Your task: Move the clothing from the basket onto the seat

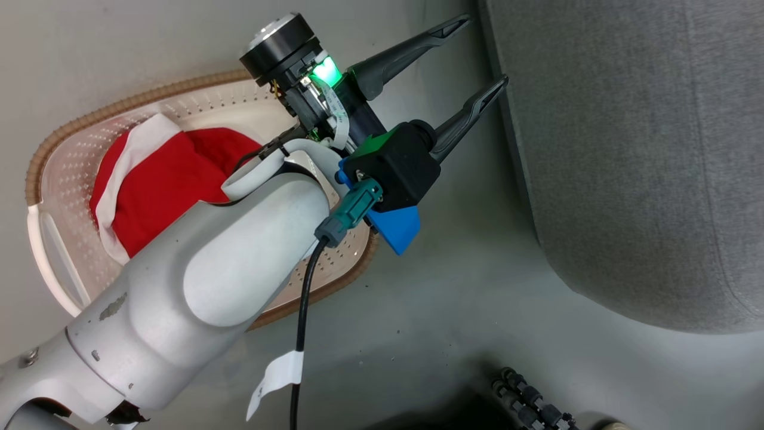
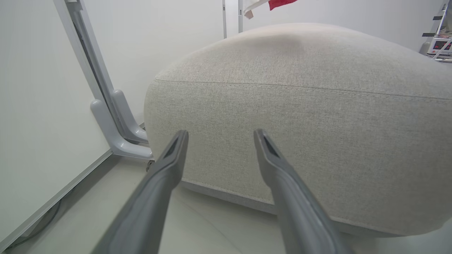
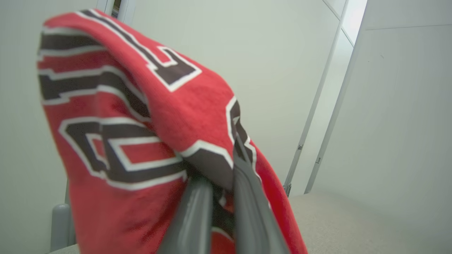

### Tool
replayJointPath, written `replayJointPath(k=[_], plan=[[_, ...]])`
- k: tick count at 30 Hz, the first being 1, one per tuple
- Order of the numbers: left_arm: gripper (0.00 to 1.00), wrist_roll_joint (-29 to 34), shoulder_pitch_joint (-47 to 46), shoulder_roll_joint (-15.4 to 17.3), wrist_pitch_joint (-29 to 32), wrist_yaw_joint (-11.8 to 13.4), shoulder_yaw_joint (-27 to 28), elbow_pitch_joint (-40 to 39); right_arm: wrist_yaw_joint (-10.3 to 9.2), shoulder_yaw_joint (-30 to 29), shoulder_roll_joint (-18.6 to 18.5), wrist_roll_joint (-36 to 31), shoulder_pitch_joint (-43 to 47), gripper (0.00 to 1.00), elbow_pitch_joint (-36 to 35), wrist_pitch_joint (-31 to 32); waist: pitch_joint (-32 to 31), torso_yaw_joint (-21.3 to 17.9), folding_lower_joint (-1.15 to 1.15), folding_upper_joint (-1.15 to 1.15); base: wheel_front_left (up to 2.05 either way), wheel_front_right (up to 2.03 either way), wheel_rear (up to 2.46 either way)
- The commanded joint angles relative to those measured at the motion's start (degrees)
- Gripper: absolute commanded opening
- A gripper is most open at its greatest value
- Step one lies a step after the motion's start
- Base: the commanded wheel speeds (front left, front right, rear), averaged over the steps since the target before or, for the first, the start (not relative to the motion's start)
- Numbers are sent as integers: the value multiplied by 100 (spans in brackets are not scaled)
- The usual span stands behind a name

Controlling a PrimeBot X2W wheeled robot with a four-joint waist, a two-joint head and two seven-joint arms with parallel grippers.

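The right gripper has its two fingers squeezed almost together, and the jersey is pinched between them. In the right wrist view the red cloth with its black and white letters hangs over the fingers, from nine o'clock round to twelve. The top of the seat shows low down at four o'clock. I think the step now is to carry the jersey over the seat and let it go.

To do that well, the gripper should go low over the middle of the seat before it opens. Then the cloth lands on top and none of it hangs off the round edge. Opening wide should help the cloth slip free and not catch on a finger.

The left gripper is wide open and holds nothing. In the head view it points toward two o'clock, near the side of the seat but not touching it. The basket sits on the floor at nine o'clock. A red garment with white trim lies inside it, partly hidden by the left arm. That one is not on the seat yet.

A strip of bare floor runs between the basket and the seat, so there is room to swing. In the left wrist view, a grey wall foot stands at nine o'clock, just beside the seat's corner. That side is tight.
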Motion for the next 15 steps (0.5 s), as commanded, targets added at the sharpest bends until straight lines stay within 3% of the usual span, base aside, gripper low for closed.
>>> replayJointPath(k=[1,8,15], plan=[[100,31,-80,37,19,48,-2,-44,1,-45,-29,-57,-9,0,118,-1,115,38,-1,0,0,0,0],[100,13,-72,110,43,78,-32,-147,1,-304,209,-223,243,0,1128,-1,223,53,-1,0,0,0,0],[100,-31,-18,130,38,104,-89,-148,1,-262,542,-278,505,0,1708,-1,201,57,-1,0,0,0,0]])
